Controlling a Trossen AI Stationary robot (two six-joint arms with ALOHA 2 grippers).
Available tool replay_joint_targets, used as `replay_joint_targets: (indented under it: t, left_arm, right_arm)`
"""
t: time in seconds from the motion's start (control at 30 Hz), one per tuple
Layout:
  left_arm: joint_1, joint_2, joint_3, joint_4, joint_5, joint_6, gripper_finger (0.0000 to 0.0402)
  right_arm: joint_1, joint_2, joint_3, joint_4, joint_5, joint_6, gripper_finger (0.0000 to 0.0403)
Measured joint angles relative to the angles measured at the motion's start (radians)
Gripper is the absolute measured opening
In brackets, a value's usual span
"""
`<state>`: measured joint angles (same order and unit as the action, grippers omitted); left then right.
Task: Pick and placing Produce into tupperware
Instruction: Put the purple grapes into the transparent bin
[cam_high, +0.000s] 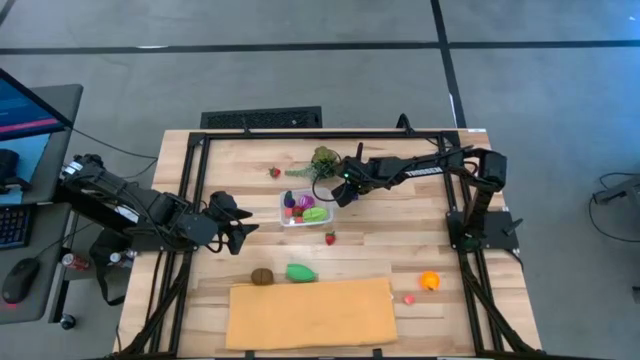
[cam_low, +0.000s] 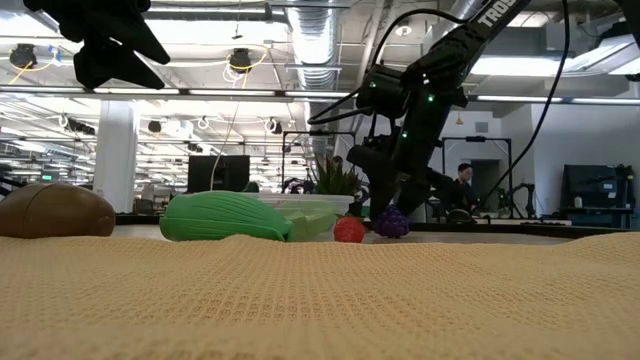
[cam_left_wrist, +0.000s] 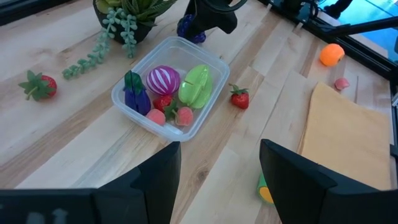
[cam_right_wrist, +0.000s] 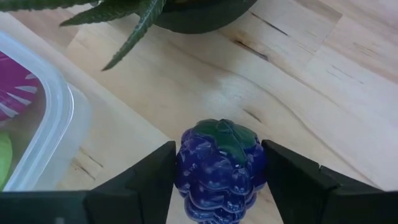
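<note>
Now right pincer (cam_right_wrist: 219, 186) low at table, straddling grapes (cam_right_wrist: 221, 165).

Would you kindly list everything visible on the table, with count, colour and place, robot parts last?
tupperware: one, clear, table centre, holding purple, pink, green and red pieces.
grapes: one bunch, purple, between the right jaws beside the tub.
strawberries: two, red; one at the far side, one near the tub.
green piece: one, by the sheet.
brown piece: one, beside it.
orange piece: one, right side.
pink piece: one, beside it.
leafy plant: one, green, behind the tub.
sheet: one, tan, front edge.
left gripper: open, left of the tub.
right gripper: around the grapes.
</note>
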<state>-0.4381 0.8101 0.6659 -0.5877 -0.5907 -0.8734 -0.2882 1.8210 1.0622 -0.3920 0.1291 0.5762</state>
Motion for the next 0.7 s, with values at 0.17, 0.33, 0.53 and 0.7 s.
replay_joint_targets:
  t: [0.17,0.33,0.53,0.7]
  left_arm:
    - [0.000,0.000,0.000,0.000,0.000,0.006,0.0209]
    - [0.000,0.000,0.000,-0.001,-0.003,0.007,0.0209]
    - [0.000,0.000,0.000,-0.001,-0.005,0.007,0.0209]
    - [0.000,0.000,0.000,-0.002,-0.005,0.007,0.0209]
  right_arm:
    - [0.000,0.000,0.000,0.000,-0.007,-0.001,0.0224]
    - [0.000,0.000,0.000,0.000,-0.009,0.000,0.0226]
    - [0.000,0.000,0.000,0.001,-0.009,0.011,0.0212]
    - [0.000,0.000,0.000,0.001,-0.010,0.027,0.0211]
